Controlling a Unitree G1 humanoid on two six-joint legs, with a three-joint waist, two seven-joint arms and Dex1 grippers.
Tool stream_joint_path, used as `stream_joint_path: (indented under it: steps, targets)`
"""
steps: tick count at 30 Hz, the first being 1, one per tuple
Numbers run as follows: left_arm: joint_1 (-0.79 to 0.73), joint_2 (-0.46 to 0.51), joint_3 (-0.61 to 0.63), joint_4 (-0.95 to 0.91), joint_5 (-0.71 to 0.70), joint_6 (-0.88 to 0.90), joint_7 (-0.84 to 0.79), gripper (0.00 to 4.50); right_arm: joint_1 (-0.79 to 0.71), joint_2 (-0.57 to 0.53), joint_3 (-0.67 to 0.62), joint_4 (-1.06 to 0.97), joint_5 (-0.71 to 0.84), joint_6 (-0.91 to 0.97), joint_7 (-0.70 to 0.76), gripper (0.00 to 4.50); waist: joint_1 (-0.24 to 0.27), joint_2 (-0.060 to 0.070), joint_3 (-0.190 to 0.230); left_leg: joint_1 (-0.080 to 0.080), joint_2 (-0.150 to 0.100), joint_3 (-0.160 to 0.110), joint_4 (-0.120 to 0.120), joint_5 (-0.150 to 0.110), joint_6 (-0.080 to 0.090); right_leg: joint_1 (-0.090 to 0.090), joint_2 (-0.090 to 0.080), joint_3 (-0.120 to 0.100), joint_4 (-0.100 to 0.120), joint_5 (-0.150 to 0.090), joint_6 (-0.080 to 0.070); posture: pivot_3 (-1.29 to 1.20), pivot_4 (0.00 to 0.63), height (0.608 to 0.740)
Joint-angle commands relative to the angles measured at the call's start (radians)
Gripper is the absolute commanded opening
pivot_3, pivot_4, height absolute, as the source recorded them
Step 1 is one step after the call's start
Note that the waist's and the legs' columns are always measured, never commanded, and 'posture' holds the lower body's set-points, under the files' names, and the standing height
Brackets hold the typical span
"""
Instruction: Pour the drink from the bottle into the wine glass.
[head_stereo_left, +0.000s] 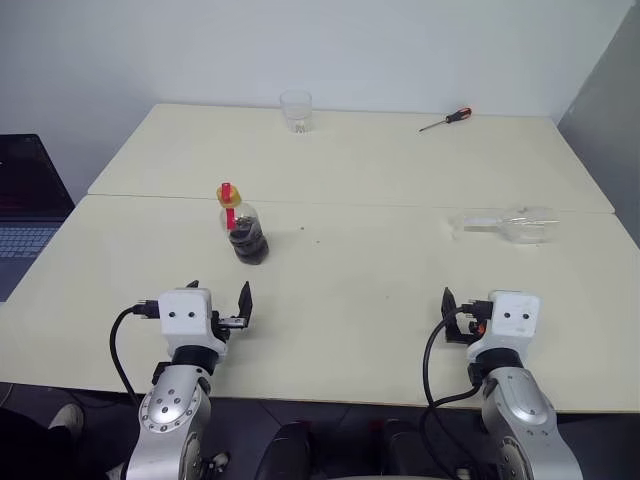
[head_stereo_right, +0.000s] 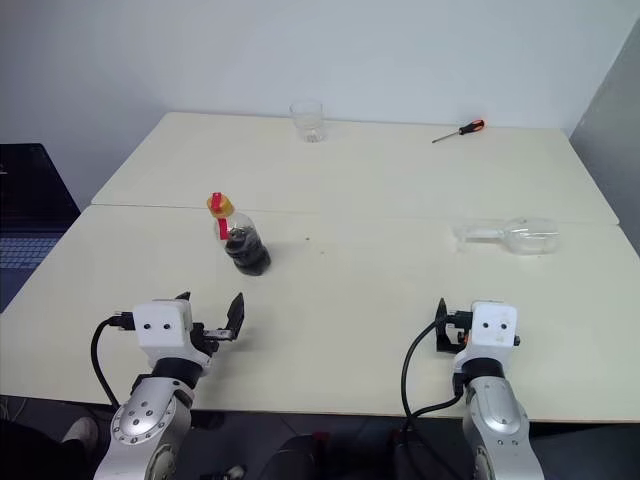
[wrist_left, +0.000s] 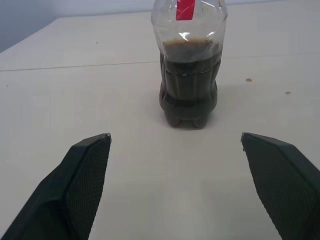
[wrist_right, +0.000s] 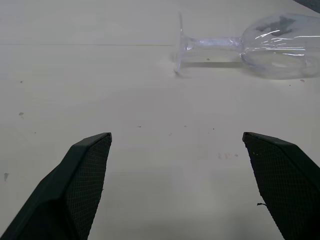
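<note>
Both my end effectors released and empty over the worktop (head_stereo_left: 380, 300): left end effector (wrist_left: 175, 145) faces the upright bottle (head_stereo_left: 243, 228) of dark drink (wrist_left: 189, 80), right end effector (wrist_right: 176, 145) faces the wine glass (wrist_right: 260, 45) lying on its side.

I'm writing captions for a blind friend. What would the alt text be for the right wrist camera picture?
A clear wine glass lies on its side on a cream table, its round foot toward the table's middle and its bowl toward the edge. The right claw is open in the foreground, its two black fingers spread wide and short of the glass.
</note>
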Motion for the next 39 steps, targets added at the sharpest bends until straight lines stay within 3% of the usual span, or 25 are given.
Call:
stream_joint_path:
  steps: [1,9,15,27,39]
  targets:
    - [-0.002,0.002,0.008,-0.026,-0.001,-0.017,0.002,4.43,-0.006,-0.001,-0.008,-0.024,-0.004,-0.009,0.000,4.50,0.000,0.000,0.000,0.000,0.000,0.000,0.000,0.000,0.000,0.000,0.000,0.000,0.000,0.000,0.000,0.00,0.150,0.740]
    - [-0.059,0.045,0.013,0.044,-0.024,-0.031,-0.059,4.43,-0.031,-0.013,-0.038,-0.010,0.074,-0.007,0.069,4.50,-0.001,0.000,0.000,0.000,0.000,0.000,0.000,0.000,0.000,0.000,0.000,0.000,0.000,0.000,0.000,0.00,0.150,0.740]
    - [-0.210,0.099,0.036,0.245,0.007,-0.130,-0.059,4.43,-0.062,-0.158,-0.012,-0.051,0.199,-0.023,0.292,4.50,-0.002,0.000,0.000,0.000,-0.001,0.001,0.001,0.000,0.000,0.001,0.001,-0.002,0.000,0.000,0.000,0.00,0.150,0.740]
    - [-0.449,0.087,-0.025,0.569,0.086,-0.340,-0.030,4.43,-0.150,-0.361,-0.054,-0.028,0.428,-0.117,0.619,4.50,0.000,-0.001,0.000,0.001,-0.001,0.002,0.002,0.000,0.000,0.002,0.001,-0.003,0.001,0.002,0.001,0.00,0.150,0.740]
    - [-0.598,0.082,-0.029,0.795,0.087,-0.458,-0.016,4.43,-0.256,-0.429,-0.021,0.002,0.512,-0.154,0.745,4.50,0.002,-0.002,0.001,0.001,-0.002,0.003,0.004,0.000,0.000,0.002,0.001,-0.004,0.001,0.005,-0.001,0.00,0.150,0.740]
